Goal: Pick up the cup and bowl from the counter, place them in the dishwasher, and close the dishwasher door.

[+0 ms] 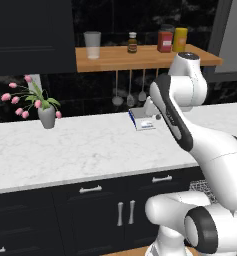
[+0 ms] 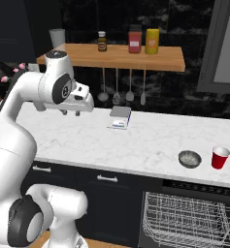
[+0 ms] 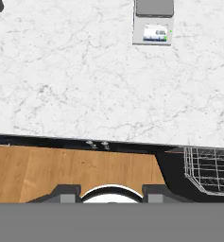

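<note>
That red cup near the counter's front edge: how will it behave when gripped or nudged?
The red cup looks like a thin party cup, so probably light and squashy. It narrows toward its base, so a sideways nudge may tip it; tipped, it could roll off the counter.

red cup [image 2: 220, 157], bowl [image 2: 189, 158], counter [image 2: 150, 140]

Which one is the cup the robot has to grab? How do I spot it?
Find the long white counter and follow it right, above the open dishwasher. The cup stands there beside a small grey bowl. It is bright red and upright; the bowl is low and dull.
</note>
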You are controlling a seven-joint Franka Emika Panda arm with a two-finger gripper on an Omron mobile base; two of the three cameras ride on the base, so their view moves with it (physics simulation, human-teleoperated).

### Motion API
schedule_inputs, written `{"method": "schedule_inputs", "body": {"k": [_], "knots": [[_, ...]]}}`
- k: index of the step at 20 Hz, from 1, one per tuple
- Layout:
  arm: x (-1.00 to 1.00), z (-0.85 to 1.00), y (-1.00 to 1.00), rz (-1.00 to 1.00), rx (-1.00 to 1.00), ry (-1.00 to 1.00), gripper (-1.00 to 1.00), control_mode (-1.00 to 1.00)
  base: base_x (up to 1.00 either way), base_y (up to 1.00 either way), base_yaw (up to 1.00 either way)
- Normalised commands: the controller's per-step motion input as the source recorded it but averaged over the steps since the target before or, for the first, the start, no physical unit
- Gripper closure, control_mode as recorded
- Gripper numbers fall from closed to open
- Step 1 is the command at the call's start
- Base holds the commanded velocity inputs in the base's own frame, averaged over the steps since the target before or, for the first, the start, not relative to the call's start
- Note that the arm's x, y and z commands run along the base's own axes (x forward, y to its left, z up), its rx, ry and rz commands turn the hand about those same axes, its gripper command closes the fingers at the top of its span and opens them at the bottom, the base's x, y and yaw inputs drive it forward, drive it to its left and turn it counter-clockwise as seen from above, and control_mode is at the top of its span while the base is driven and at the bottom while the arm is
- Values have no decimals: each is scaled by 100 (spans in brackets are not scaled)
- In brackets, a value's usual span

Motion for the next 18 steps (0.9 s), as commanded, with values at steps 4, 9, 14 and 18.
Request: {"method": "schedule_inputs", "body": {"k": [4,9,14,18], "knots": [[2,-13,-27,0,-10,0,-100,-100,0,0,0],[12,-36,-67,-6,-27,0,-100,-100,0,0,0],[38,-43,-95,-19,-26,8,-100,-100,0,0,0],[36,-24,-100,-22,-6,22,-100,-100,0,0,0]]}}
